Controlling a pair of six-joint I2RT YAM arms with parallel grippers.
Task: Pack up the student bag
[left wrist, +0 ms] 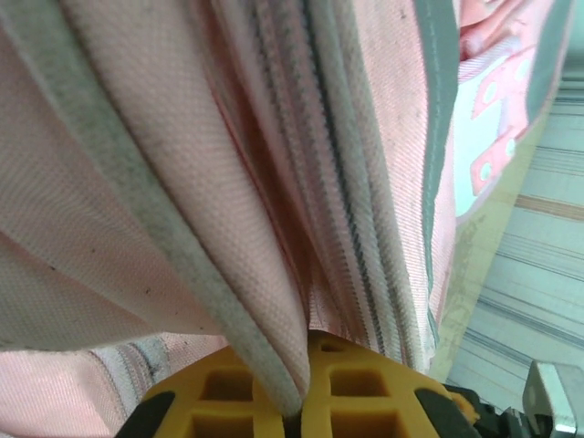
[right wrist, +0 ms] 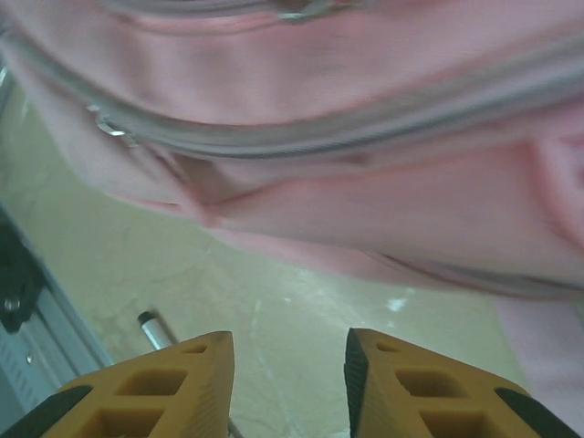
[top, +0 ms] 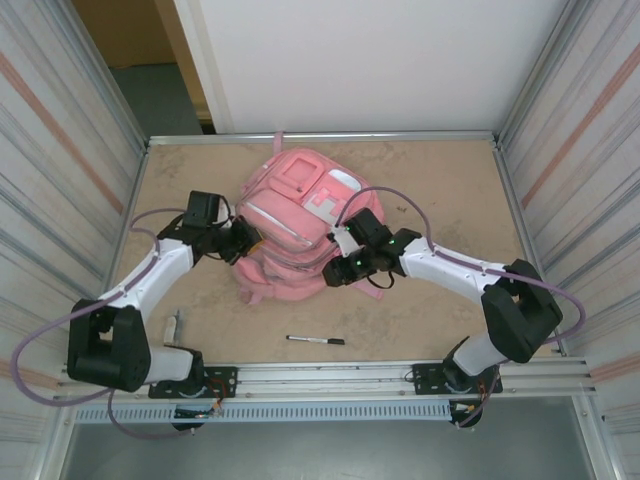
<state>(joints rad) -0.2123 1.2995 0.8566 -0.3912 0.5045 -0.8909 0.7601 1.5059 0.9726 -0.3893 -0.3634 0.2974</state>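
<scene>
Nearest the arm bases, a dark pen (top: 316, 341) lies alone on the table (top: 450, 200), well apart from the student bag (top: 295, 225); its tip also shows below the bag in the right wrist view. Further in, the right gripper (right wrist: 290, 383) hangs at the bag's near right side with its yellow fingers (right wrist: 164, 392) apart and nothing between them. The left gripper (left wrist: 306, 392) is clamped on a fold of pink fabric beside a zip line at the bag's left side. The bag lies in the middle of the table, front pocket up, top towards the arm bases.

The likely trouble is the left hold: it pinches only a thin fold, so a pull could let the cloth slide out or drag the whole soft bag. With the right jaws empty, nothing steadies the other side. Whether any zip is open, I cannot tell.

No writing or brand is readable on bag or pen
</scene>
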